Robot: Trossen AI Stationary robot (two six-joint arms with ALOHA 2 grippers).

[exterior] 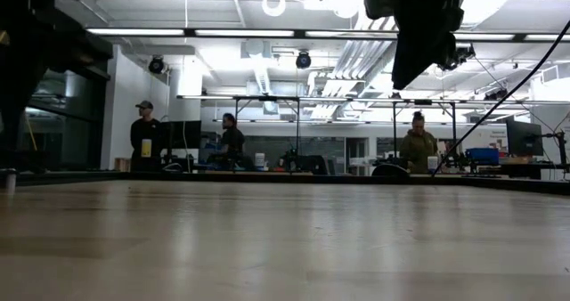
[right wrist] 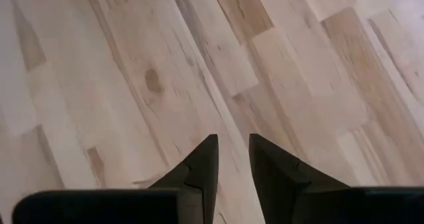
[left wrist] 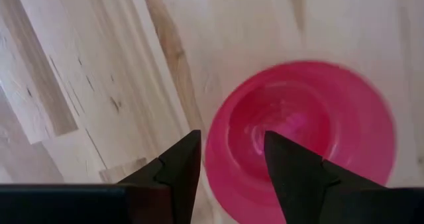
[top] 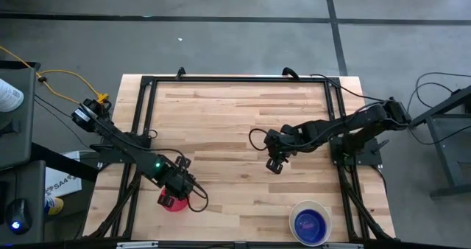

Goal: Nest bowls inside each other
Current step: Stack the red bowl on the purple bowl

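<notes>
Blue bowl (top: 310, 222) in white bowl (top: 297, 209); pinkish-red bowl (left wrist: 301, 134) empty, L pincer (left wrist: 232, 154) above rim.

On the wooden table (top: 235, 124): one pinkish-red bowl (top: 172, 202); one white bowl (top: 310, 223) holding one blue bowl (top: 309, 222); two arms; beyond the table, three people.

Grey concrete floor (top: 235, 43), ceiling strip lights (exterior: 151, 32), people (exterior: 144, 136) at desks
</notes>
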